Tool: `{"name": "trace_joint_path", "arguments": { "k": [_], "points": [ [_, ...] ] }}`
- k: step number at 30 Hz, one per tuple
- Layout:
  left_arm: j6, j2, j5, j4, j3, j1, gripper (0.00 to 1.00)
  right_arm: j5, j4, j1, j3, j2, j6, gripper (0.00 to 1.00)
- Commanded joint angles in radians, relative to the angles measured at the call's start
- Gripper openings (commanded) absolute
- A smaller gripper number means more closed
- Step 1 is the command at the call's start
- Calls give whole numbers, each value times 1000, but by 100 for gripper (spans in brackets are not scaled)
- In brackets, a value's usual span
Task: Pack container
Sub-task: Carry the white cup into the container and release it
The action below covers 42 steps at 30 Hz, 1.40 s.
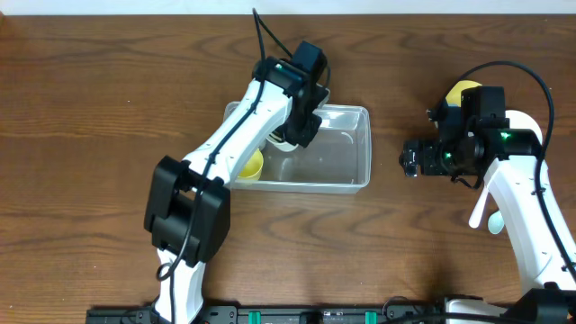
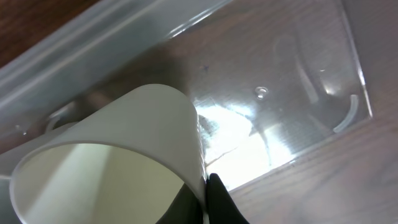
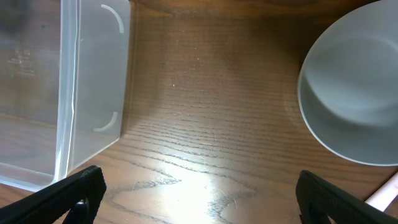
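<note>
Clear container [image 1: 346,157] sat mid-table [image 1: 90,135], with a small yellow bowl [image 1: 252,167] in its left end. The left gripper [image 1: 295,133] was down inside it, clenched on the wall of a white cup [image 2: 124,143]. The right gripper [image 3: 205,208] hung spread wide, grasping nothing, over the wood between the container and a round pale bowl [image 3: 354,93].

Robot lab: two arms [image 1: 236,133] [image 1: 526,207] at wooden table [image 1: 90,108].
</note>
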Motion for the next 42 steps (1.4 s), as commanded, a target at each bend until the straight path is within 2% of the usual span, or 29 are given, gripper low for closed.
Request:
{"name": "trace_joint_path", "arguments": {
  "k": [1,3,4,7,15,19,23,26,28,29,34,38,42],
  "points": [
    [21,11,-19,6,16,4,8,-12,-2,-5,18,5,11,99],
    [21,11,-32,13,16,4,15,-12,-2,-6,18,5,11,99],
    [21,11,-37,14,16,4,25,-12,-2,-5,18,5,11,99],
    [21,11,-39,14,16,4,33,-12,-2,-5,18,5,11,99],
    [21,7,-39,13,16,4,33,-12,-2,-5,18,5,11,99],
    [21,-26,-119,12,21,4,39,-12,-2,-5,18,5,11,99],
    [19,-113,-153,10,39,6,40,-11,-1,-6,18,5,11,99],
    [-31,-214,-233,8,43,24,40,-11,-2,-6,18,5,11,99],
    [-80,-274,-262,-5,43,47,39,-11,-2,-6,18,5,10,99],
    [-119,-304,-263,-19,43,64,35,-11,-1,-6,18,5,11,99],
    [-223,-364,-262,-155,39,150,6,-11,-1,-6,18,5,11,99],
    [-224,-356,-259,-157,-8,222,6,-12,-1,-5,18,5,11,99],
    [-144,-331,-151,-3,-29,305,6,-12,-1,-5,18,5,11,99]
  ]
}}
